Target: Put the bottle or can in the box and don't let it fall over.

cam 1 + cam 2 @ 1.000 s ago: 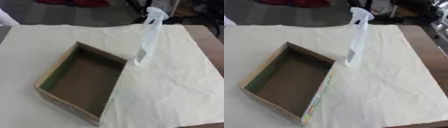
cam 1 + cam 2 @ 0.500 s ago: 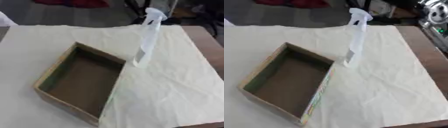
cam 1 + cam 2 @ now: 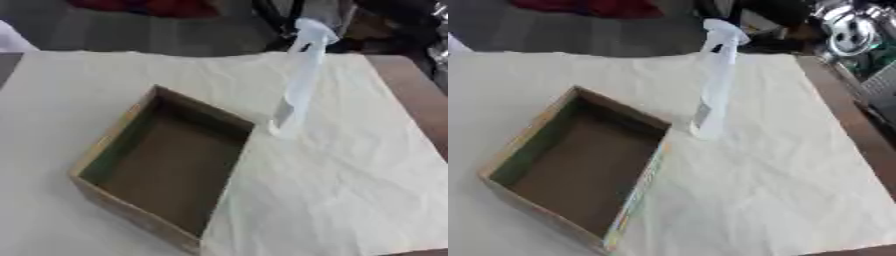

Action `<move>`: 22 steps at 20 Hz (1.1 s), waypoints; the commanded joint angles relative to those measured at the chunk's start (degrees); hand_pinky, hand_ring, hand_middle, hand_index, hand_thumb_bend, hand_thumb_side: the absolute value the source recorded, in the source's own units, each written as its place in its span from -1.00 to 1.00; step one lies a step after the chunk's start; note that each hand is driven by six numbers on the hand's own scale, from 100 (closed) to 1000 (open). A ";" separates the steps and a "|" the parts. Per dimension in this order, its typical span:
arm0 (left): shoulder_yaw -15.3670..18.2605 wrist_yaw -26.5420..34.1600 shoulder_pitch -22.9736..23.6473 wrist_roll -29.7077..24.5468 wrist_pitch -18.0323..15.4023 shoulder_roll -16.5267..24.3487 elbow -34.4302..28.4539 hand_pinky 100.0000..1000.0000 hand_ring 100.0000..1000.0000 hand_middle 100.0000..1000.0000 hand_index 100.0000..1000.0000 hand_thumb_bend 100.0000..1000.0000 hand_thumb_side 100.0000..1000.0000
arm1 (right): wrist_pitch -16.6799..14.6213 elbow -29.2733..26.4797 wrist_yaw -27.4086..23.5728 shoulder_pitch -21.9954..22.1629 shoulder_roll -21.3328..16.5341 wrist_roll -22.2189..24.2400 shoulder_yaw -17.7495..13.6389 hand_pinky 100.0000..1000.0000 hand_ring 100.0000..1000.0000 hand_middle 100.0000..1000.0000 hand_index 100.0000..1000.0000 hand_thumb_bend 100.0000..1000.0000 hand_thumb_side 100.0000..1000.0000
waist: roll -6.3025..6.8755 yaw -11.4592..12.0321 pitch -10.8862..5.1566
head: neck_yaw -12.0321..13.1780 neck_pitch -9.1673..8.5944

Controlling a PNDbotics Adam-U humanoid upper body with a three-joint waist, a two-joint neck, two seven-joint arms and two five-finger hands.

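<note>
Only my right hand shows, at the upper right edge of both views, so I cannot tell which hand is nearer; the spray bottle stands upright, long axis vertical, on the cloth just beside the open box's far right corner.

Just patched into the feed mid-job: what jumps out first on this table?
A tall white spray bottle stands upright on the cream cloth, just off the far right corner of an open cardboard box. The box sits left of centre, with nothing in it. Only the right robot hand shows, at the upper right edge of both views; the bottle is not yet in the box.
</note>
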 commanded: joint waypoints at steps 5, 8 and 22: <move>0.02 0.07 -0.77 -0.29 -0.07 1.30 -1.08 0.76 0.00 0.52 0.64 -1.00 0.56 | -0.78 2.04 2.11 -1.37 -0.08 1.38 0.31 0.61 0.89 0.83 0.82 -1.00 0.83 | -0.05 0.44 -0.21 | -0.12 0.09; -0.07 0.05 -0.93 -0.42 0.02 1.25 -1.08 0.76 0.00 0.52 0.64 -1.00 0.56 | -0.81 2.69 1.67 -1.57 0.12 1.92 0.56 0.64 0.90 0.84 0.84 -1.00 0.87 | -0.16 0.58 -0.11 | -0.03 0.12; -0.14 0.18 -1.15 -0.70 0.23 0.96 -1.08 0.76 0.00 0.51 0.64 -1.00 0.56 | 0.38 4.60 2.74 -1.61 2.96 2.90 2.01 0.66 0.91 0.85 0.84 -1.00 0.93 | -0.07 0.55 -0.06 | -1.09 -0.82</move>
